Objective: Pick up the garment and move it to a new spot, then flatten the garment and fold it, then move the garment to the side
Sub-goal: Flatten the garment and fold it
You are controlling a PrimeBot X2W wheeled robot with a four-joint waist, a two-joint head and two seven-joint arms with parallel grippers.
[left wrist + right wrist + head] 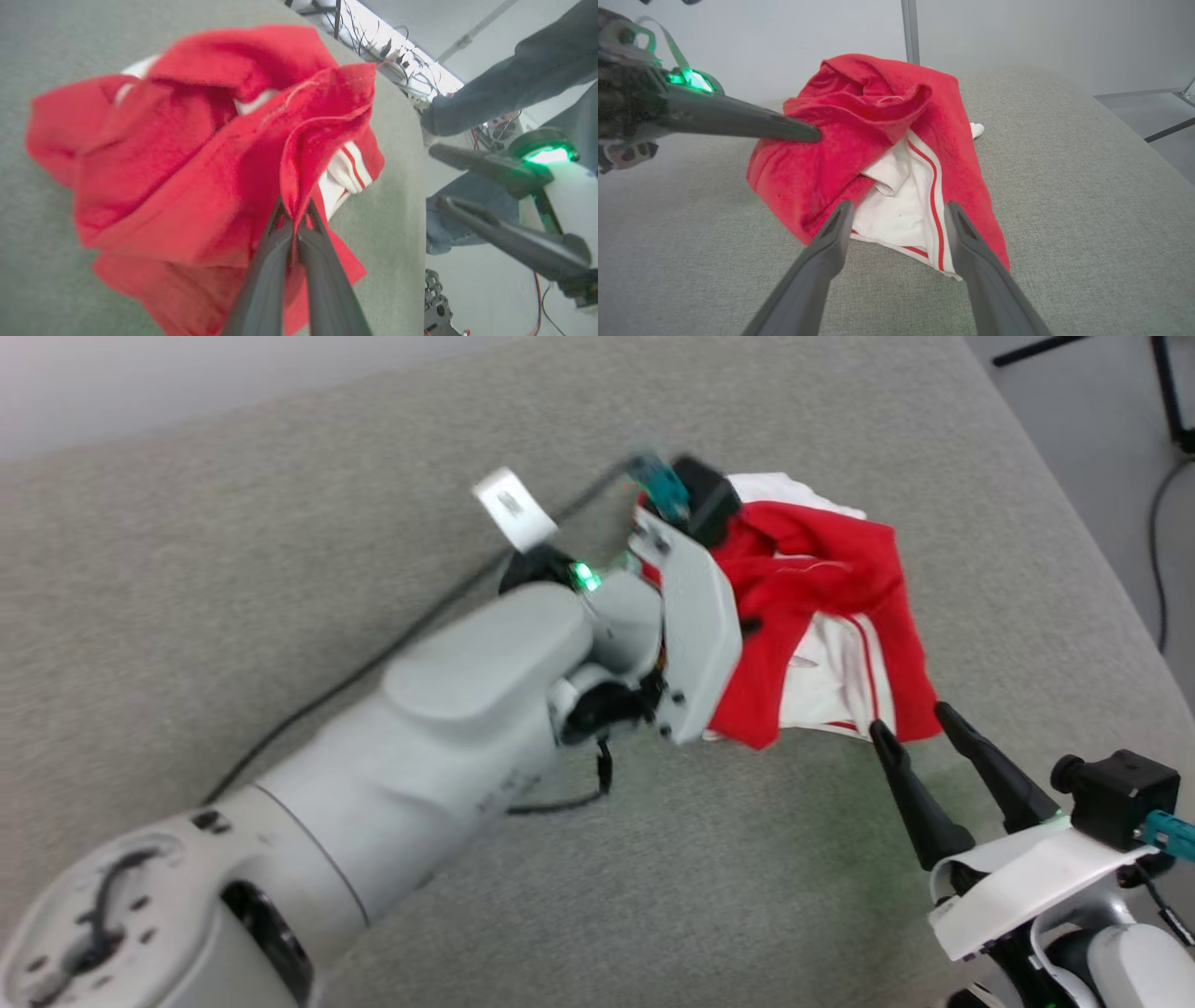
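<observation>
1. Between the two long dark fingers of the left gripper [294, 213], a raised fold of the crumpled red jersey-style garment [187, 177] with white sleeves and red-striped trim is pinched. The jaws are pressed together on the cloth.
2. Beyond and to either side of those fingertips, the rest of the garment lies bunched on the grey woven fabric surface [46, 56].
3. The right gripper [899, 207] has its jaws spread wide and grips nothing. Its fingertips stand at the garment's near edge, framing the white, red-striped panel; whether they touch the cloth cannot be told.
4. To the right gripper's upper left, the left gripper's fingers run into the red folds.
5. In the head view, the pale left forearm [448, 709] reaches across the surface, its wrist covering part of the heap.
6. Past the right gripper in the left wrist view, part of a person in dark clothing [514, 79] shows beyond the surface's edge.
</observation>
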